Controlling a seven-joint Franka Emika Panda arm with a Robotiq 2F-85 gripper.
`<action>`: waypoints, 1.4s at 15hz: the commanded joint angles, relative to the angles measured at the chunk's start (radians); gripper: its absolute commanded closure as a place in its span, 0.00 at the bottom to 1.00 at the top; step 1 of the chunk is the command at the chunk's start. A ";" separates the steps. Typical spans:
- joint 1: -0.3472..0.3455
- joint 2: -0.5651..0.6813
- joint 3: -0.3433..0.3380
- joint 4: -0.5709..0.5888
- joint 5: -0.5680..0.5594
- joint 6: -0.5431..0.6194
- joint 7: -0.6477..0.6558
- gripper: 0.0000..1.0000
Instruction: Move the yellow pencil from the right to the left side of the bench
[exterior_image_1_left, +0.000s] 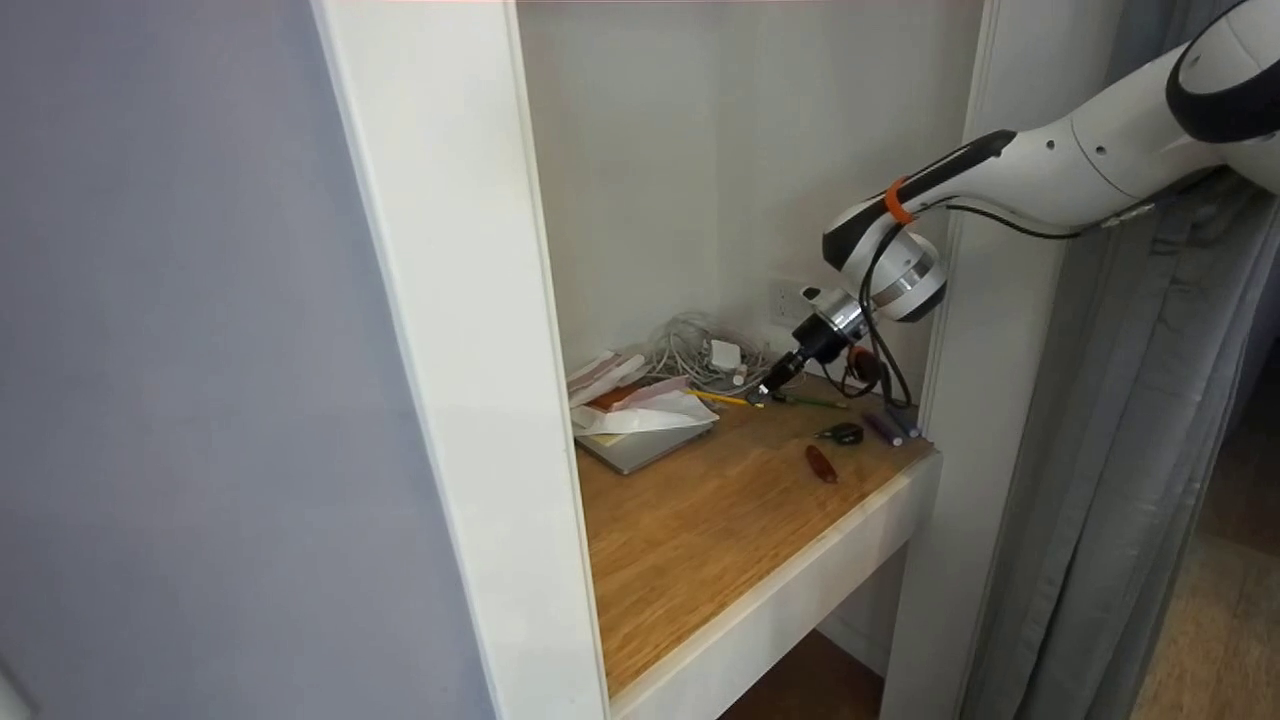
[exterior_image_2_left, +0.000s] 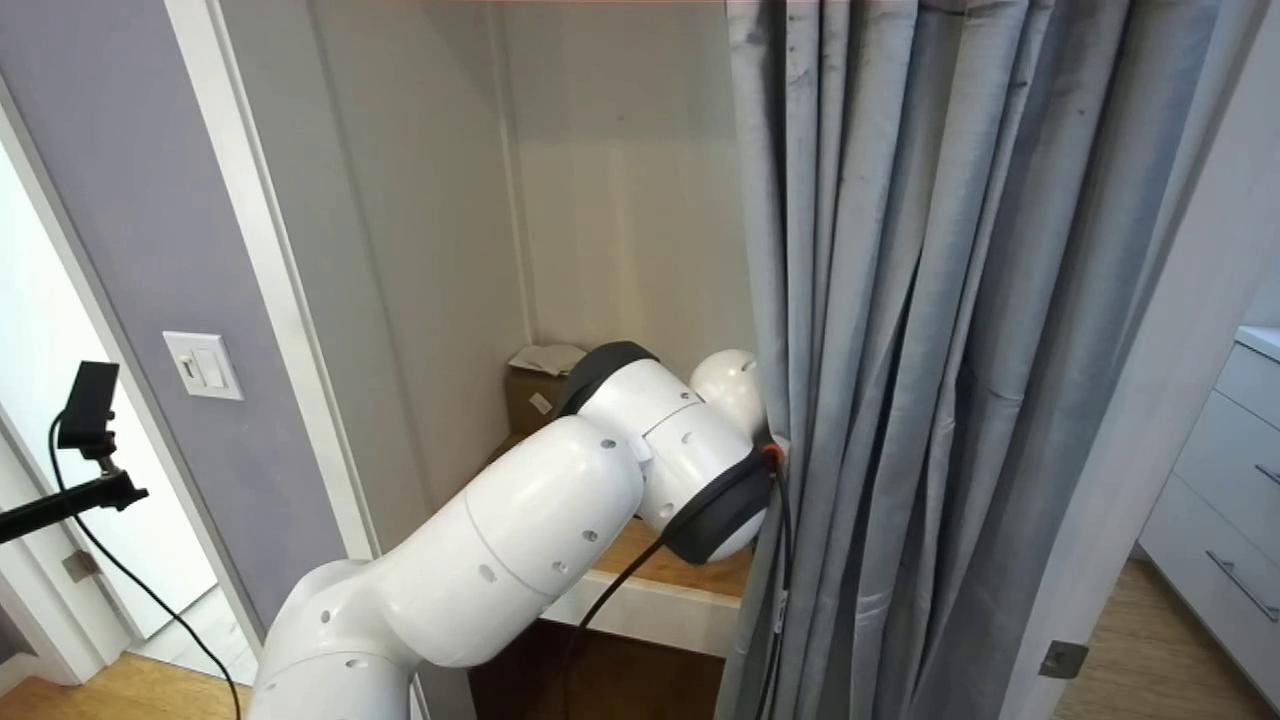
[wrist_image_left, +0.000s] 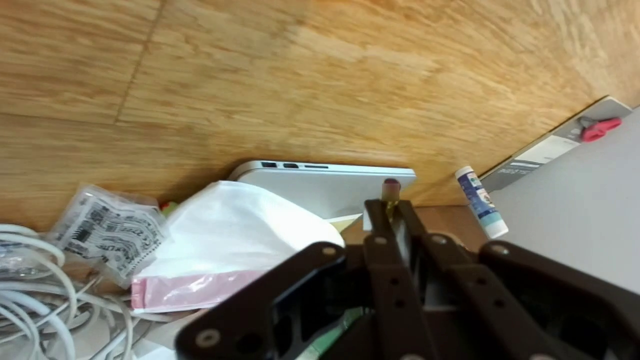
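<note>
1. Yellow pencil (exterior_image_1_left: 722, 398) near the back right corner of a tan wooden counter (exterior_image_1_left: 720, 530), between a heap of papers (exterior_image_1_left: 605, 383) and the right edge.
2. Pinched near one end by the black gripper (wrist_image_left: 391, 204). Shows a blunt, dull-red tip sticking out of the grip in the wrist view; points its longer part at the papers in an exterior view. Cannot tell whether touching the counter.
3. White robot arm (exterior_image_1_left: 1125, 140), bent, in both exterior views. Reaches in past the front right corner and slants down toward the back right corner; hidden at the far end by a grey curtain (exterior_image_2_left: 900, 350) in an exterior view.
4. Silver laptop (exterior_image_1_left: 640, 452), flat near the back edge, partly under a white envelope (exterior_image_1_left: 665, 410).
5. White cables (exterior_image_1_left: 680, 348) in loose coils at the back right corner, with a white adapter (exterior_image_1_left: 725, 354) among them.
6. Toward the front right corner, two purple-grey tubes (exterior_image_1_left: 884, 428) side by side, a small black item (exterior_image_1_left: 848, 433) and a red oval item (exterior_image_1_left: 820, 463), the last two too small to name.
7. Thin green stick (exterior_image_1_left: 820, 403) by the right edge, near the gripper.
8. Brown box (exterior_image_2_left: 524, 395) at the back left corner in an exterior view, with crumpled paper (exterior_image_2_left: 547, 360) on top.
</note>
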 joint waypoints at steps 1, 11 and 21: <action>0.042 -0.121 -0.017 -0.138 0.112 0.044 -0.037 0.92; 0.264 -0.195 -0.134 -0.158 0.304 -0.001 -0.084 0.92; 0.366 -0.190 -0.244 -0.217 0.277 0.003 -0.083 0.96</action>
